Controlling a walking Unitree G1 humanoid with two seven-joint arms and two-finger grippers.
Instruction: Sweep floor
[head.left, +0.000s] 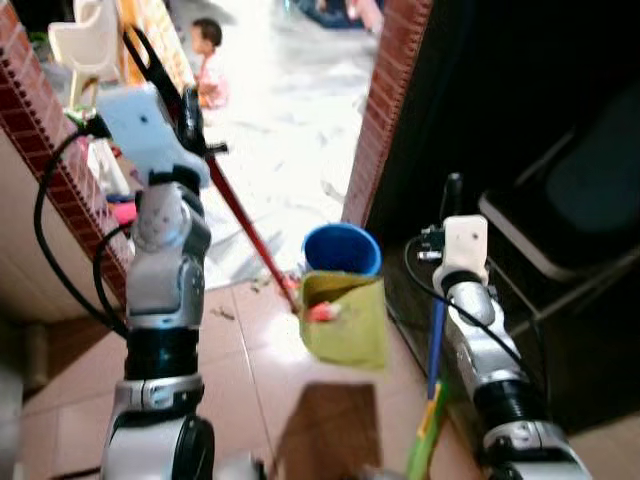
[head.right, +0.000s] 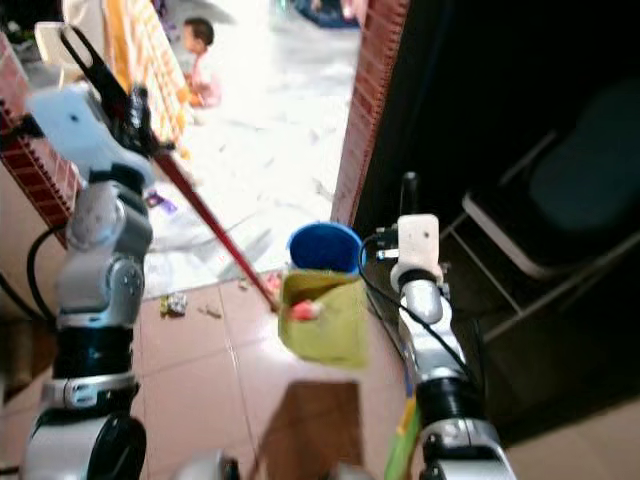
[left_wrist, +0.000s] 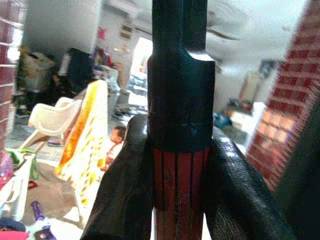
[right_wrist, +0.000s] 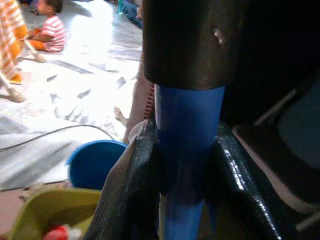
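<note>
Your left gripper (left_wrist: 177, 200) clamps the red dustpan handle (head.left: 245, 225) at ten o'clock, while your right gripper (right_wrist: 182, 175) clamps the blue broom handle (right_wrist: 187, 150) at three o'clock.

Head pair looks forward and down, sharing blue bucket (head.left: 341, 249) and tiled floor (head.left: 250, 360); wrist views sit close along clamped handles.
</note>
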